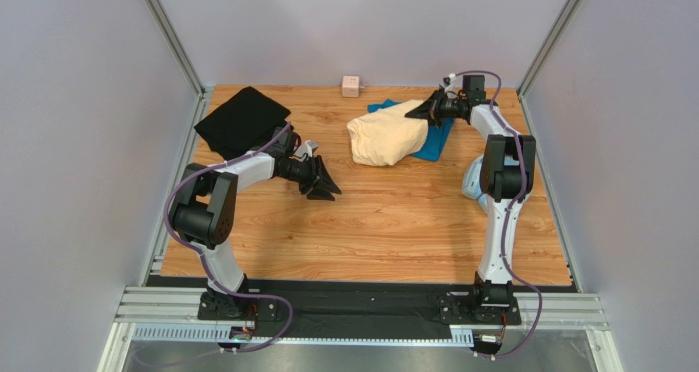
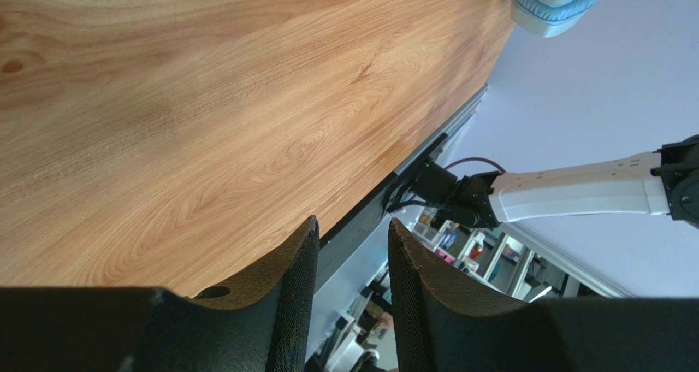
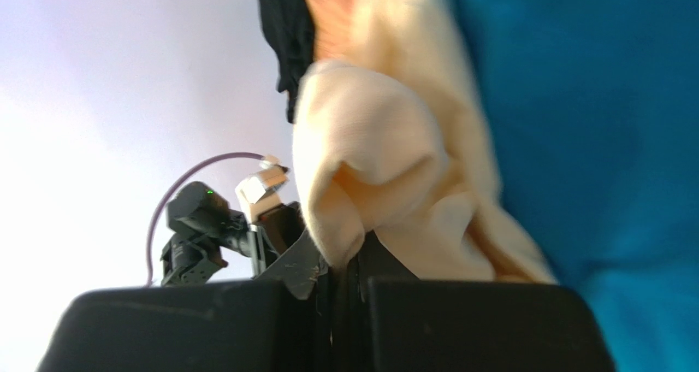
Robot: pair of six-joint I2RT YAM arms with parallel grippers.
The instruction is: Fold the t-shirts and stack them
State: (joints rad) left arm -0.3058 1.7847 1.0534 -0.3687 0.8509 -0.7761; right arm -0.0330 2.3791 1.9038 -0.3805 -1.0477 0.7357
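The cream-yellow shirt (image 1: 381,138) lies bunched at the desk's (image 1: 394,224) far middle, overlapping the teal shirt (image 1: 435,142). The black shirt (image 1: 240,120) lies far left. The right arm (image 1: 504,163) stretches far, its right fingers (image 1: 428,108) pinching the cream-yellow shirt's edge. The left arm (image 1: 246,169) is bent low, its left fingers (image 1: 322,183) half-parted and holding nothing.
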